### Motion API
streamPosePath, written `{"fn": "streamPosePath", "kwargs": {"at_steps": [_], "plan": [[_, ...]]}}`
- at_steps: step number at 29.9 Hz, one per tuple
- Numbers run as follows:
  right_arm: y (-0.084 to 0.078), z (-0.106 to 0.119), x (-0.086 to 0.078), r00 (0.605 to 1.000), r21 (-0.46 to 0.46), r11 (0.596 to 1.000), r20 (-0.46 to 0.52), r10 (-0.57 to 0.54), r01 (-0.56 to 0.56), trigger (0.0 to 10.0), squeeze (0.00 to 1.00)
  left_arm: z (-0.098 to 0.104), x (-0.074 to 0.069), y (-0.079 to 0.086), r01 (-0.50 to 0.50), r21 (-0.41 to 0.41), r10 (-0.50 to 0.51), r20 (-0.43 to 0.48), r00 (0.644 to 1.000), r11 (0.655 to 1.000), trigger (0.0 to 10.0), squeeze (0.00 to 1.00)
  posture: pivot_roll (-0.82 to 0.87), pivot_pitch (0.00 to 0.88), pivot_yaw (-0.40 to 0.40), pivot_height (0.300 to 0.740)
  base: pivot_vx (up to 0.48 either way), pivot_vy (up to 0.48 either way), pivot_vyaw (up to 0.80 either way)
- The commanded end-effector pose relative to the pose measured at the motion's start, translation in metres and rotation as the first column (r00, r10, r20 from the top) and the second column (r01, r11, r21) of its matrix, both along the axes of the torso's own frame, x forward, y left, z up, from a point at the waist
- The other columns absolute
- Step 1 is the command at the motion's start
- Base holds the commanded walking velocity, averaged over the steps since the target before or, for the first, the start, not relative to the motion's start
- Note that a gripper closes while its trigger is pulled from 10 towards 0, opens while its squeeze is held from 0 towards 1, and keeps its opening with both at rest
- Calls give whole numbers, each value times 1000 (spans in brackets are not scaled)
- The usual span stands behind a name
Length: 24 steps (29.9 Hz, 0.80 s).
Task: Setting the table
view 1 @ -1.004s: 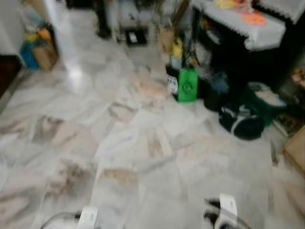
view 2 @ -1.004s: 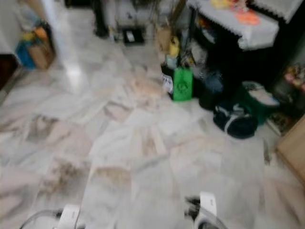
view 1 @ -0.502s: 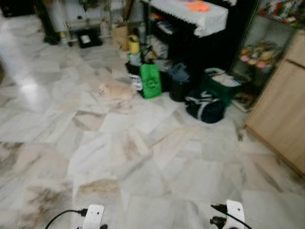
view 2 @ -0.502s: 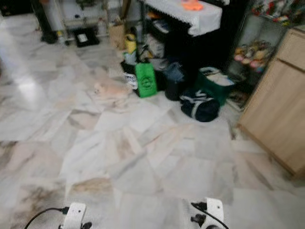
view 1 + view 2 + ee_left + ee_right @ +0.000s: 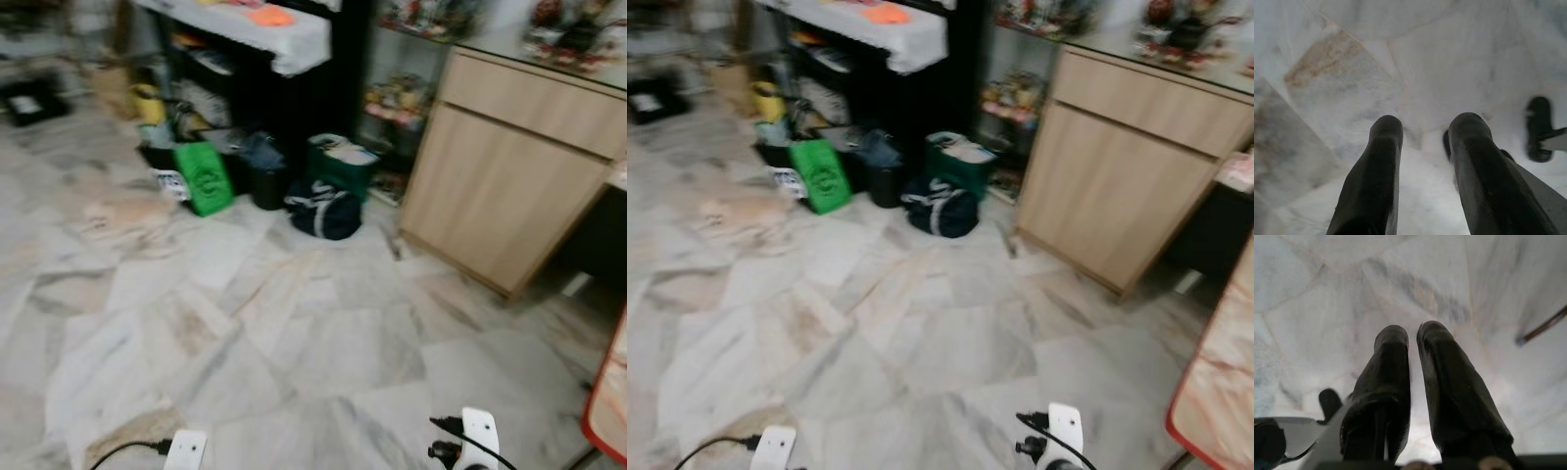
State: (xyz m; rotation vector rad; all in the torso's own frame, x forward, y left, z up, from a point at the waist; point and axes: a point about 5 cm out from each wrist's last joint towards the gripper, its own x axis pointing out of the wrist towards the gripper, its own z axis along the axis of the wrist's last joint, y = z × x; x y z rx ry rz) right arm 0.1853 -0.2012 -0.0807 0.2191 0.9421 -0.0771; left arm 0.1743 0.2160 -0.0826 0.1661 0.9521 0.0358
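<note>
A: We're looking down across a marble floor [image 5: 294,333], pale tiles with brown and grey veins, and the head views are a bit soft with blur.

B: Both arms hang low. The left gripper [image 5: 1425,128] points at the floor with a clear gap between its two black fingers, so it's released and carries nothing.

A: And the right gripper [image 5: 1413,335]?

B: Fingers nearly together, just a thin slit between the tips, and nothing pinched in there. I'd call it clenched on air, above bare tile.

A: From the head, just the white wrist parts poke up along the lower edge, left one with a black cable.

B: Now the room. A wooden cabinet [image 5: 514,166] stands on the right, with small ornaments on top, too blurred to name.

A: Left of it, a dark shelf unit [image 5: 294,88] with a white lace-edged cloth [image 5: 265,34] over one level and something orange lying on that.

B: On the floor at its foot, a green bag [image 5: 204,176], a dark duffel bag [image 5: 325,211] and a green bin [image 5: 341,166] just behind the duffel.

A: And the table?

B: A red-rimmed edge [image 5: 1215,382] shows at the far right, close to the robot. That looks like the table's corner; nothing to set it with is in either gripper.
</note>
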Motion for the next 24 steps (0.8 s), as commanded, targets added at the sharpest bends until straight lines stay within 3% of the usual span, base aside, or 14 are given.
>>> {"fn": "streamPosePath", "kwargs": {"at_steps": [1,14,24], "plan": [[-3,0,0,1000,-9,1000,-1,-7,7,10000,0,-1,-1,-4,14,-8,-15,-8,1000,1000,10000,0,21,34,-6,740,0,0,-800],[3,-1,0,1000,-3,1000,-2,-3,3,10000,0,-3,-10,6,4,0,-4,-31,1000,1000,10000,0,20,34,-4,740,0,0,-800],[2,0,0,1000,0,1000,1,-5,5,10000,0,-4,-11,5,4,-2,-4,-34,999,1000,10000,0,21,34,-5,740,0,0,-800]]}}
